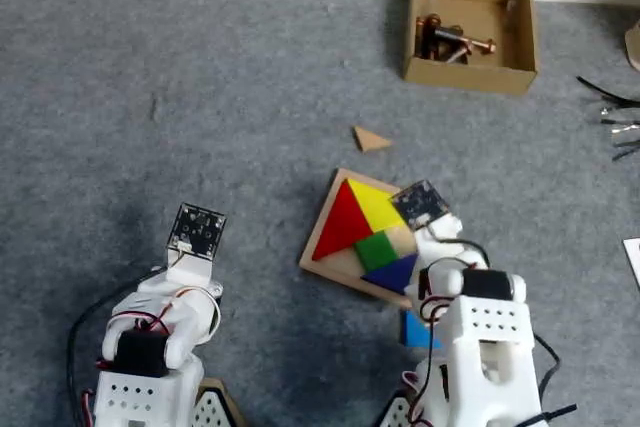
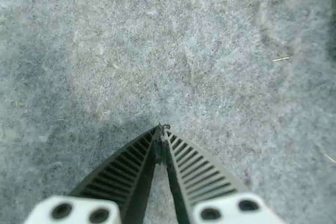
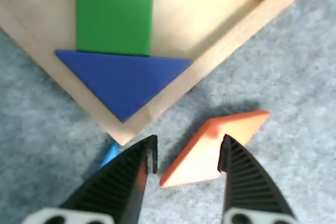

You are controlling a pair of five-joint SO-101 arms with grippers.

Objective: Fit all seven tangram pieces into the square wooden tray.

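The square wooden tray lies right of the table's centre, in front of the right arm. It holds a red triangle, a yellow triangle, a green square and a blue triangle. In the right wrist view my right gripper is open and straddles an orange parallelogram lying flat on the carpet just outside the tray's corner. A light blue piece lies beside that arm. A tan triangle rests beyond the tray. My left gripper is shut and holds nothing, over bare carpet.
A cardboard box with copper-coloured metal parts stands at the back right. Black cables lie at the right edge. Grey carpet stretches open across the left half and the back of the table.
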